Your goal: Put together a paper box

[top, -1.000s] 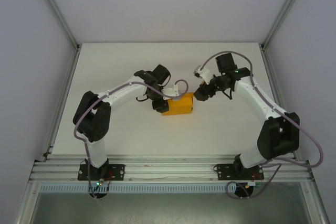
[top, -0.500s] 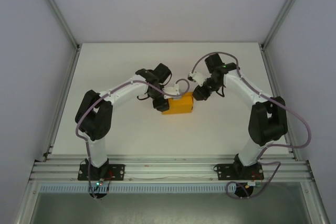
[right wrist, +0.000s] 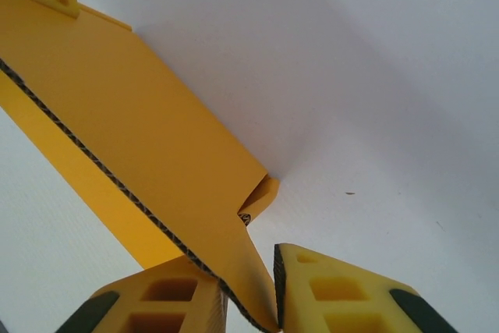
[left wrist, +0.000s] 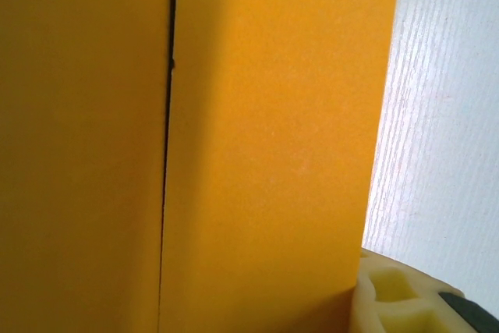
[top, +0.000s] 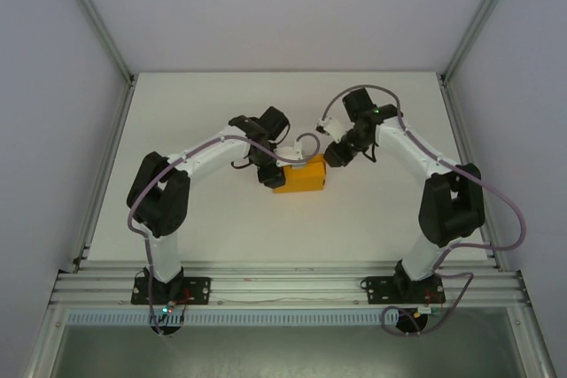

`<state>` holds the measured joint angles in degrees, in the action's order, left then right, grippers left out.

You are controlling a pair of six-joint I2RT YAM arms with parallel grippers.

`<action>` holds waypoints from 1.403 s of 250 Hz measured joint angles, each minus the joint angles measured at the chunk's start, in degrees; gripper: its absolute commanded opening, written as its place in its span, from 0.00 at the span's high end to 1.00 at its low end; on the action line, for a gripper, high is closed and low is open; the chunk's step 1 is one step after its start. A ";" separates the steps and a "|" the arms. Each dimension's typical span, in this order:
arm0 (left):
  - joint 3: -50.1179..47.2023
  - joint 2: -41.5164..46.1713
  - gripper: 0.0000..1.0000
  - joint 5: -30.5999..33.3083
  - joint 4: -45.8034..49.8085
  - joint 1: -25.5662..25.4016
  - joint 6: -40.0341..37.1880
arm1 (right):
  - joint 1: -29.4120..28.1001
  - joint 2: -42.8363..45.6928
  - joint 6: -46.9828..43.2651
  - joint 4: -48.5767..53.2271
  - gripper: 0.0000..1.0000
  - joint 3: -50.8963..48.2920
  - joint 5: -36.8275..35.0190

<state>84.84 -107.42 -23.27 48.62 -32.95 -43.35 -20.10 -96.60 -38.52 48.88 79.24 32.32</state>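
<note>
We see the orange paper box (top: 303,178) in the middle of the desk (top: 204,104), folded into a low block. Right jaws are closing on a corrugated flap edge at the box's far right corner, with the card between both pads (right wrist: 335,286). Left jaws are at the box's left end. One pad (left wrist: 394,302) touches its wall and the other is hidden, so we cannot tell if that grip is closed.

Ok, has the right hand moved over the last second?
Yes. The right hand has moved down, closing in on the paper box, which it is about to pinch by a flap.
</note>
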 measured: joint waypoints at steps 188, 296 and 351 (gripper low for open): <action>0.50 -0.57 0.76 1.25 -0.90 0.42 1.99 | -10.47 12.13 48.26 -22.23 1.00 -16.76 -19.65; 0.50 -0.59 0.76 1.25 -1.70 0.42 3.39 | -13.00 15.28 56.85 -33.42 1.00 -24.63 -25.62; 0.13 -0.61 0.73 1.29 -1.86 0.44 3.56 | -14.91 16.96 51.67 -41.16 1.00 -30.18 -29.88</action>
<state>84.97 -108.03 -21.98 46.76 -32.51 -39.79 -35.00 -79.64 13.15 7.73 49.06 2.44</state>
